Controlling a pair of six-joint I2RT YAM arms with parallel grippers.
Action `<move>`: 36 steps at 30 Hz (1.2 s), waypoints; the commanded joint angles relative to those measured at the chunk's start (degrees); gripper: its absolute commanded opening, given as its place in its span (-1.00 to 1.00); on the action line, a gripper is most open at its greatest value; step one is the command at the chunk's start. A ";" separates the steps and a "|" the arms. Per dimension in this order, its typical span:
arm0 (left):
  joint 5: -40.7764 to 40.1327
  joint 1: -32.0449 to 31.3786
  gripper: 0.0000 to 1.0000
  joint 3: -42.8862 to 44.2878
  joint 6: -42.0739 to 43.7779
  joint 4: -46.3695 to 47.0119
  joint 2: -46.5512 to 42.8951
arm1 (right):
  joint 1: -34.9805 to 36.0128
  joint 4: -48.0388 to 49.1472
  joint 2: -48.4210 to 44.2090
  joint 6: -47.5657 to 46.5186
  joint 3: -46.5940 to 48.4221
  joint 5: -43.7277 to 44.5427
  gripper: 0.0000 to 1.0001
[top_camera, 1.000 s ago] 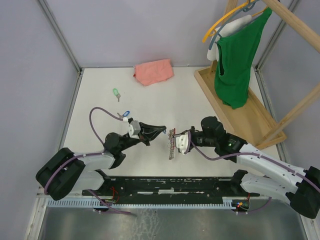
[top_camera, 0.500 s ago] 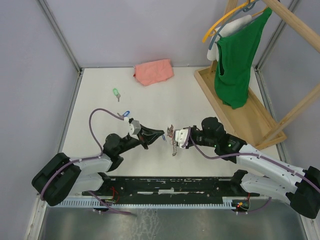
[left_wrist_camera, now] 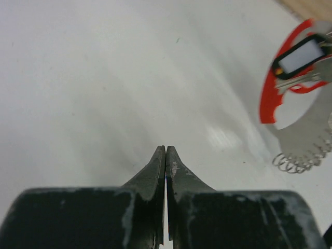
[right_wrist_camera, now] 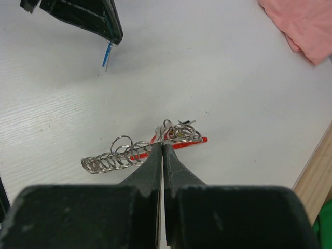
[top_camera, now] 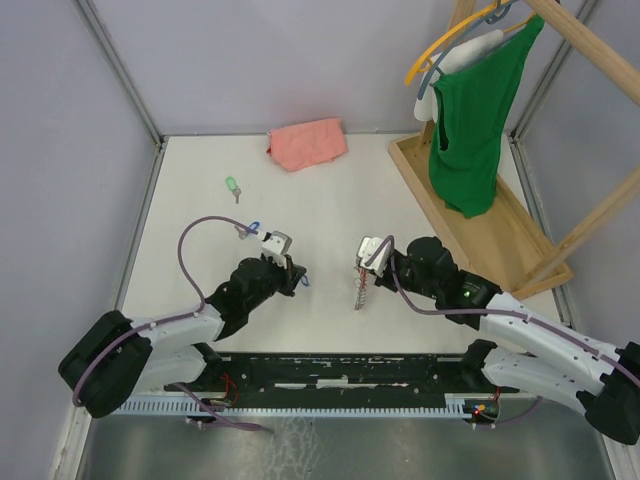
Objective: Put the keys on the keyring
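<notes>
blue key [right_wrist_camera: 107,54] juts from left claw [right_wrist_camera: 116,37], keyring [right_wrist_camera: 179,134] in right claw [right_wrist_camera: 162,147].

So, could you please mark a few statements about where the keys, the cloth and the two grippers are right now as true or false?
1. The green key lies on the table, away from both grippers. True.
2. The pink cloth is held by the right gripper. False: it lies untouched at the table's far edge.
3. The right gripper is shut on the bunch of rings. True.
4. The left gripper is wide open and empty. False: its jaws are shut, pinching what looks like a blue key seen edge-on.
</notes>
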 commanded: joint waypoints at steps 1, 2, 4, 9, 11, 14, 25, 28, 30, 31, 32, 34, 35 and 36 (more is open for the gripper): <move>-9.78 -1.12 -0.95 2.67 -3.44 -2.28 5.37 | 0.31 1.60 -3.37 3.37 1.39 2.32 -0.99; -11.20 -1.39 -0.95 2.53 -2.75 0.70 6.94 | 0.35 1.95 -3.50 3.49 1.11 2.05 -0.99; -13.29 -2.13 -0.95 2.66 -0.47 5.53 10.39 | 0.31 2.11 -3.64 3.67 0.91 1.90 -0.99; -17.88 -3.41 -0.95 4.56 2.93 14.83 20.62 | 0.31 2.28 -4.12 3.69 0.73 1.75 -0.99; -18.08 -3.87 -0.95 4.90 4.33 18.68 23.46 | 0.27 2.22 -4.25 3.72 0.81 1.79 -0.99; -18.63 -4.19 -0.95 5.04 6.05 22.26 26.56 | 0.31 1.66 -4.58 3.69 1.11 1.95 -0.99; -15.79 -4.27 -0.46 9.55 2.35 -0.89 19.96 | 0.31 -1.33 -5.26 4.37 2.22 3.55 -0.99; -16.61 -4.25 -0.30 16.32 0.26 -18.37 16.26 | 0.31 -1.65 -5.77 5.06 2.28 3.08 -0.99; -16.70 -4.13 -0.14 19.93 -0.12 -25.13 15.95 | 0.31 -1.77 -6.03 5.53 2.23 3.05 -0.99; -17.13 -4.13 -0.09 21.79 -0.34 -28.24 16.31 | 0.31 -1.86 -6.14 5.66 2.29 3.03 -0.99; -17.49 -4.10 -0.08 23.77 -0.52 -31.53 16.84 | 0.31 -1.94 -6.35 5.83 2.30 2.96 -0.99; -16.74 -4.01 -0.07 27.54 -0.41 -36.68 18.29 | 0.31 -2.13 -6.51 6.23 2.33 2.92 -0.99; -15.98 -4.00 -0.07 29.37 -0.33 -39.15 19.39 | 0.31 -2.21 -6.66 6.43 2.30 2.79 -0.99; -14.98 -4.06 -0.06 30.98 -0.18 -41.76 20.46 | 0.26 -2.34 -6.75 6.61 2.29 2.82 -0.99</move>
